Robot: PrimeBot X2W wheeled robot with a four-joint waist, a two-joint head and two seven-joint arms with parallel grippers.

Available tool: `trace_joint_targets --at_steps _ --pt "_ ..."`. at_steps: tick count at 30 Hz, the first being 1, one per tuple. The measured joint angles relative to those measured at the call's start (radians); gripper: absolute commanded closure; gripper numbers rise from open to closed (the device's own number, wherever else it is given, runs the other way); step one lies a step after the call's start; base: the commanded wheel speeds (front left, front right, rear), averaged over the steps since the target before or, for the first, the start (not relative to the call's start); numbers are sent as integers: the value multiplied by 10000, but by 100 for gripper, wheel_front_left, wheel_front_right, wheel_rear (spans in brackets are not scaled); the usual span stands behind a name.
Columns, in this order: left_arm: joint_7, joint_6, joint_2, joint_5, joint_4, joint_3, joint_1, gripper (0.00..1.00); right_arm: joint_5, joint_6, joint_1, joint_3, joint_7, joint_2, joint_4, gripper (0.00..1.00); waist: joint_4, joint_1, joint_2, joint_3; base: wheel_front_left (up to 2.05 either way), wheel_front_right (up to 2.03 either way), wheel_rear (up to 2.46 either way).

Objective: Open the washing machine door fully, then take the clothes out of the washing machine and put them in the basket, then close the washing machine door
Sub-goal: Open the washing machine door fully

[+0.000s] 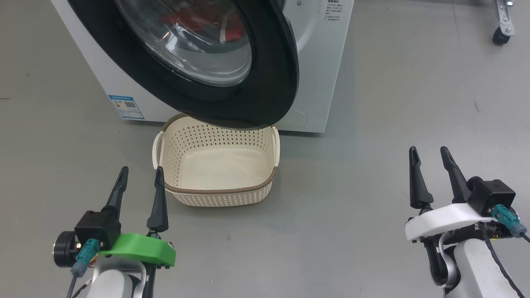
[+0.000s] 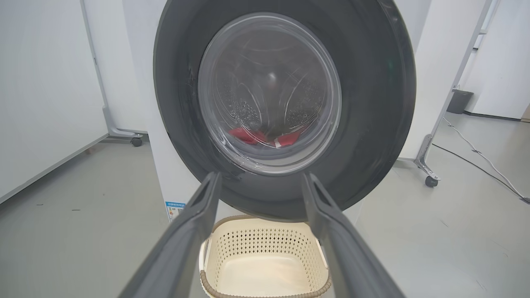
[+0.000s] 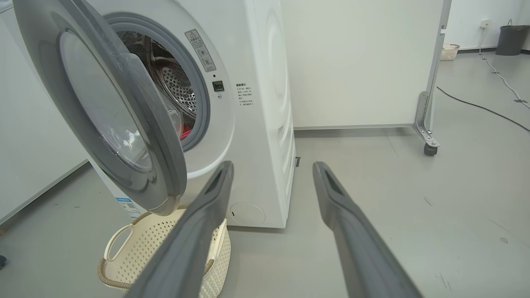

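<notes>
One washing machine door (image 1: pixel 275 82), black rim and bulging clear glass, stands partly open. Its lower edge overhangs the far rim of one cream basket (image 1: pixel 219 194), which sits on the floor just in front of one white washing machine (image 1: pixel 327 82). Red clothes (image 1: pixel 186 18) lie in the drum; piece count unclear. Open grey floor (image 1: pixel 372 186) to the right. Left gripper (image 1: pixel 141 169) and right gripper (image 1: pixel 428 150) both have fingers spread, holding nothing.

You see the washing machine door (image 1: pixel 275 82) swung out from the washing machine (image 1: pixel 323 74), its black rim overhanging the far edge of the basket (image 1: pixel 219 191) on the floor (image 1: pixel 352 240). The clothes (image 1: pixel 182 18) show red through the glass. The left gripper (image 1: pixel 141 169) is just beside the basket and the right gripper (image 1: pixel 428 150) well apart from it. Both have their fingers spread.
</notes>
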Motion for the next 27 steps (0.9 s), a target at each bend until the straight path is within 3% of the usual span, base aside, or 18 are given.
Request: trace_joint_targets --at_steps 9,15,16,17,24,27 --pt "0 -15 0 2 -100 -46 88 0 -399 86 -95 221 0 -213 -265 0 28 0 0 325 0 0 0" --pt "0 -33 4 2 -288 -196 37 0 -571 100 -1027 334 2 -585 -625 0 98 0 0 828 0 0 0" --pt "0 -33 4 2 -301 -222 11 0 -633 127 -1186 380 8 -654 -679 20 114 0 0 912 0 0 0" --pt "0 -35 6 2 -318 -259 -25 0 -709 169 -1345 426 25 -731 -742 100 132 1 0 998 0 0 0" --pt "0 -115 8 -35 -403 -514 -478 0 -715 199 -2730 606 627 -1026 -1049 100 309 0 0 1683 0 0 0" --pt "0 -146 2 -98 -430 -679 -706 0 -88 261 -3433 566 1135 -1037 -1066 100 421 0 0 1988 0 0 0"
